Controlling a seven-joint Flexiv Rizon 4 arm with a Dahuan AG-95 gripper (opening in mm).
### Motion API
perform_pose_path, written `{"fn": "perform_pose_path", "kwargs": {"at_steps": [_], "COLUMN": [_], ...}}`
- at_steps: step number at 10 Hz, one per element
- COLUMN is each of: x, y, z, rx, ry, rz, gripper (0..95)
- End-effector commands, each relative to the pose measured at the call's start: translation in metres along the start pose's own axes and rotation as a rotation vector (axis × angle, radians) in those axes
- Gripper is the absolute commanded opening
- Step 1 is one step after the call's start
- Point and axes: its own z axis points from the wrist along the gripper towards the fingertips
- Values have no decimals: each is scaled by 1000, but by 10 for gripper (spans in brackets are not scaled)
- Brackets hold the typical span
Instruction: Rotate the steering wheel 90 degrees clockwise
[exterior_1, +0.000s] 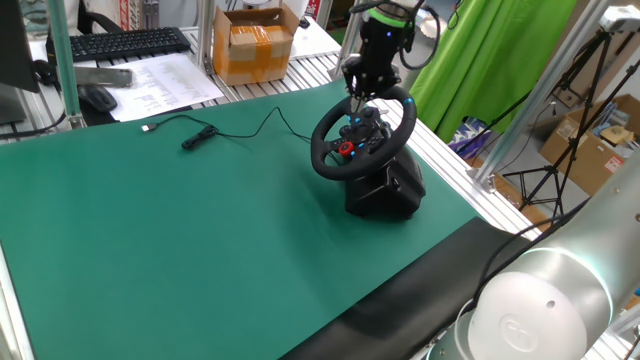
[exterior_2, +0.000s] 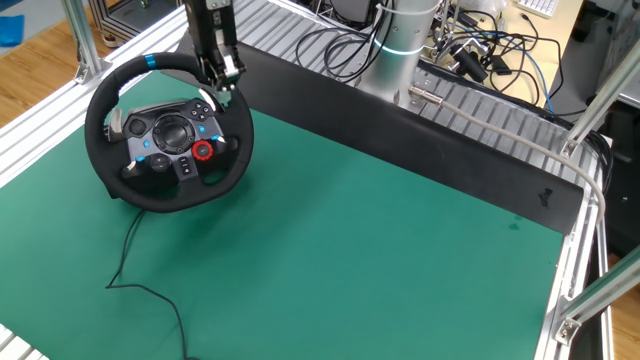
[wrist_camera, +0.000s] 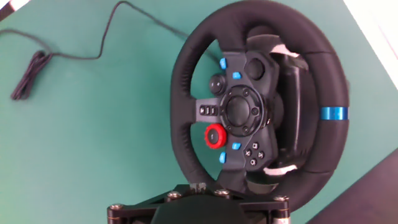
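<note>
Right under the gripper (exterior_1: 358, 97): steering wheel (exterior_1: 362, 134), black with a thick rim, parked on a boxy black base (exterior_1: 385, 188) toward one edge of the green mat (exterior_1: 180, 240). Fingers down at the upper part of the rim, but honestly can't tell if the jaws are clamped on it, just touching, or a bit apart, since the fingertips blend into the black rim in both fixed views and the hand view only shows the gripper's body at the bottom edge.

From the other fixed view: gripper (exterior_2: 222, 82) coming down onto the rim just beside the blue stripe (exterior_2: 152, 62), which sits up near the top of the wheel (exterior_2: 168, 132). Red round button (exterior_2: 202, 150) on the hub, below the jaws and a little off to the side. Small blue accents dotted around the hub near it.

Hand view, looking along the fingers: wheel (wrist_camera: 261, 109) filling most of the picture, red button (wrist_camera: 215, 135) on the near-left part of the hub, blue stripe (wrist_camera: 334, 114) out on the right side of the rim. Gripper housing (wrist_camera: 199, 208) across the bottom, fingertips not visible.

Off to the far side of the wheel from the jaws: thin black cable (exterior_1: 215, 128) snaking across the mat, ending in a small bundled bit (wrist_camera: 30, 78). Well beyond the mat, a keyboard (exterior_1: 125, 42) and a cardboard box (exterior_1: 258, 42).
</note>
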Motion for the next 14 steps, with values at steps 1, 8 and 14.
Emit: {"fn": "perform_pose_path", "kwargs": {"at_steps": [1, 8, 14], "x": [-7, -44, -54], "y": [-2, -48, -110], "z": [-13, -45, -39], "rx": [20, 36, 8], "ry": [52, 83, 57], "rz": [-29, -92, -158], "gripper": [190, 570, 570]}}
